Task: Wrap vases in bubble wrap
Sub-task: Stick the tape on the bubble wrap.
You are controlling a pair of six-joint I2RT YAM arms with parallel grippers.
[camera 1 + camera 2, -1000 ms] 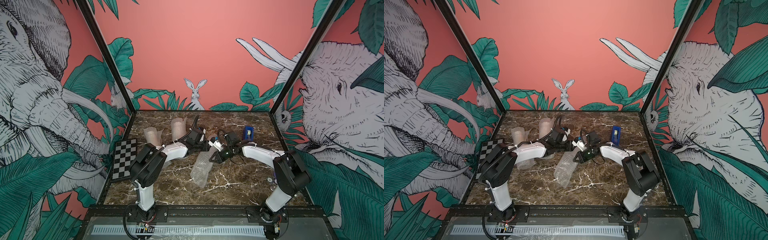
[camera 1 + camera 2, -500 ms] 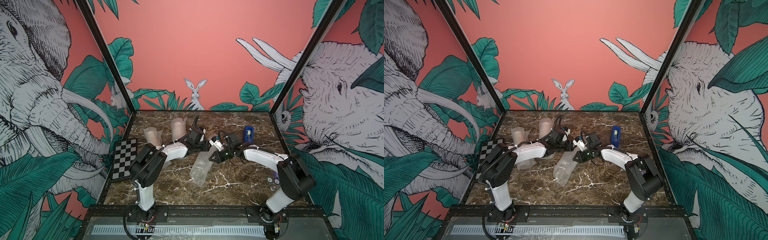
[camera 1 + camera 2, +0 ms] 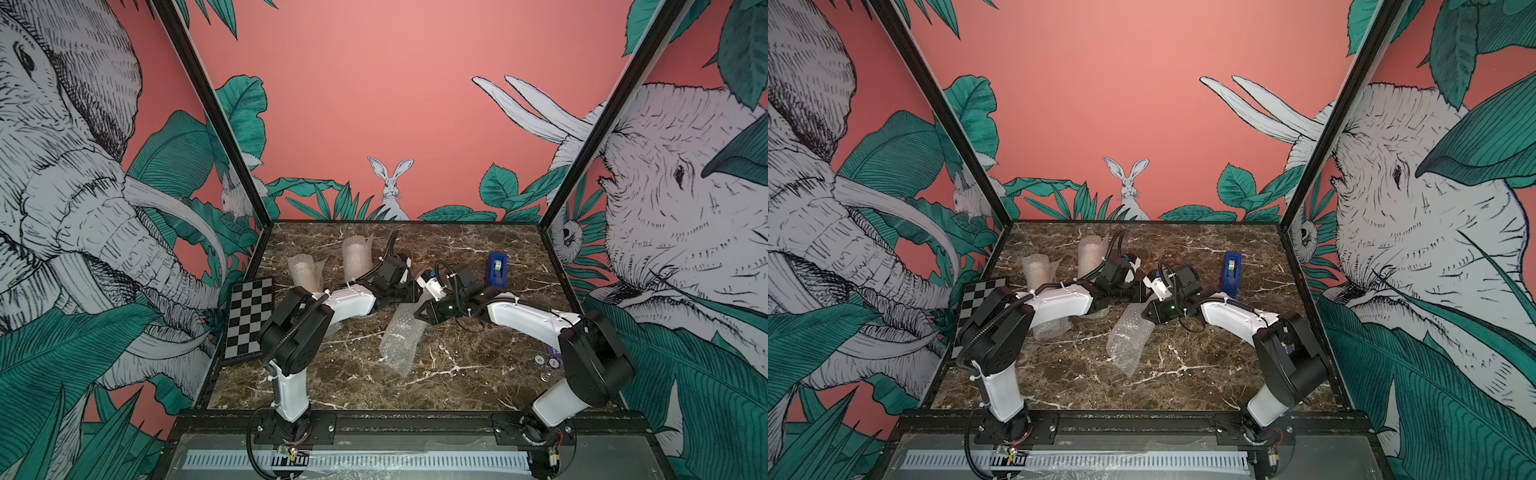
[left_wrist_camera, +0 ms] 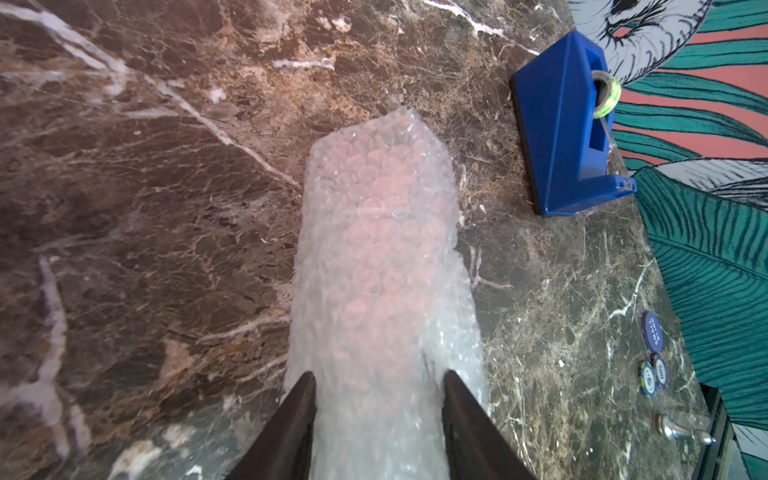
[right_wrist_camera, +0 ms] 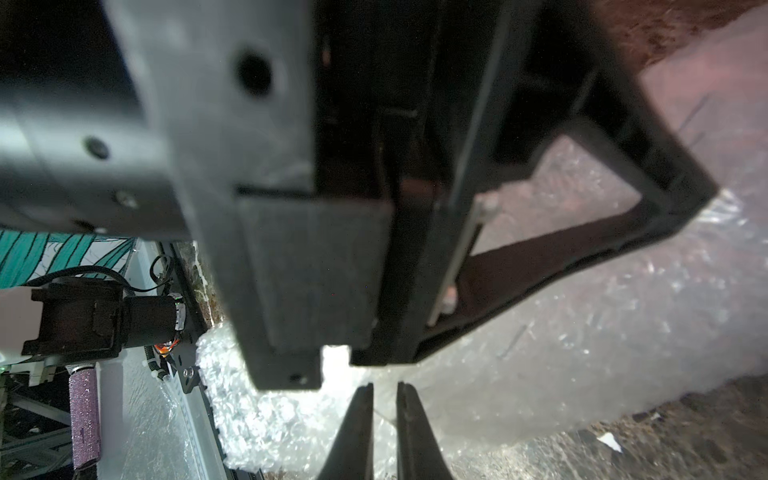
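- My left gripper (image 4: 378, 376): jaws closed against both sides of one end of the bubble wrap bundle (image 4: 374, 249), gripping it.
- My right gripper (image 5: 384, 386): jaws a narrow slit apart, tips pointing at the same wrap.
- Bundle: lying on the marble table (image 3: 457, 374), centre of both top views, between my two arms.
- Shorter upright bundle (image 3: 305, 272) and taller upright bundle (image 3: 357, 257): upper left of the table, behind my left arm.
- Blue tape dispenser (image 3: 496, 270): upper right of the table, well apart from the bundle.
- Checkerboard (image 3: 248, 318): left table edge.
- Poker chips (image 4: 652, 374): lower right of the left wrist view.
- In the way: my left gripper's blurred body fills the upper right wrist view, covering much of the wrap.
- Hard to make out: the bundle's contents, only a pinkish tint.
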